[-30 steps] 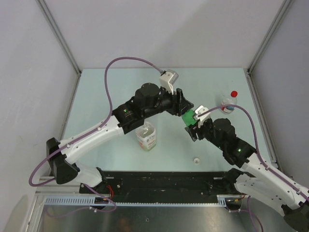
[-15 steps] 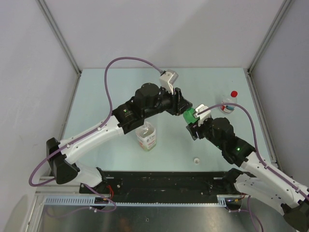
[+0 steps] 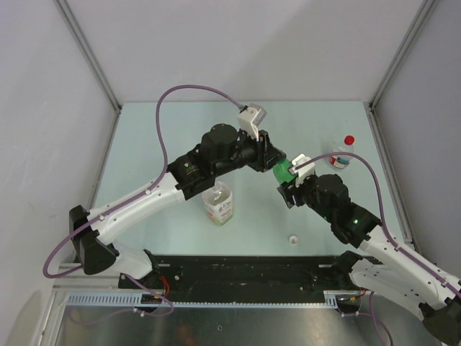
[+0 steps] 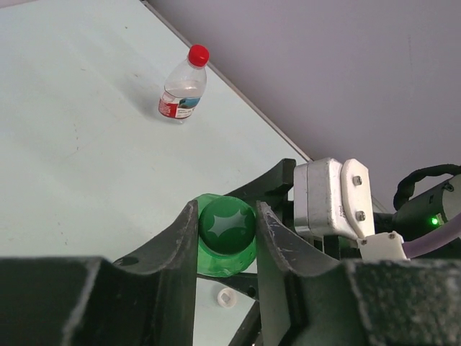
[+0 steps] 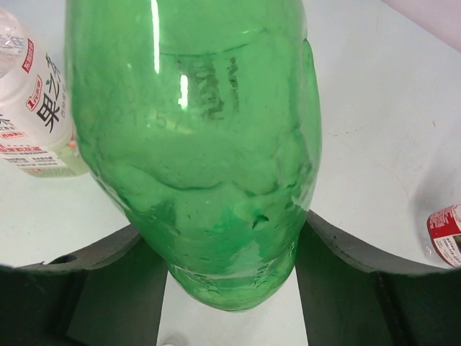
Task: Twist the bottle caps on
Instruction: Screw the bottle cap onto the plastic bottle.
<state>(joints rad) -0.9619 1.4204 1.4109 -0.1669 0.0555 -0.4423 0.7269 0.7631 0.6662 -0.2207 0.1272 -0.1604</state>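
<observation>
1. Three caps: the green cap (image 4: 227, 222) tops the green bottle (image 5: 194, 130) mid-table. The red cap (image 3: 349, 140) sits on the small clear bottle (image 3: 340, 156), far right. The white cap (image 3: 293, 239) lies loose on the table (image 3: 144, 144), near side.
2. The left gripper (image 4: 225, 238) has its fingers on both sides of the green cap and appears clenched on it.
3. The right gripper (image 5: 229, 252) grasps the green bottle's body.
4. The orange-labelled bottle (image 3: 218, 204) stands left of them, its far edge under the left arm.
5. A second ago the left fingers stood wider; the other bottles and the white cap have not moved.
</observation>
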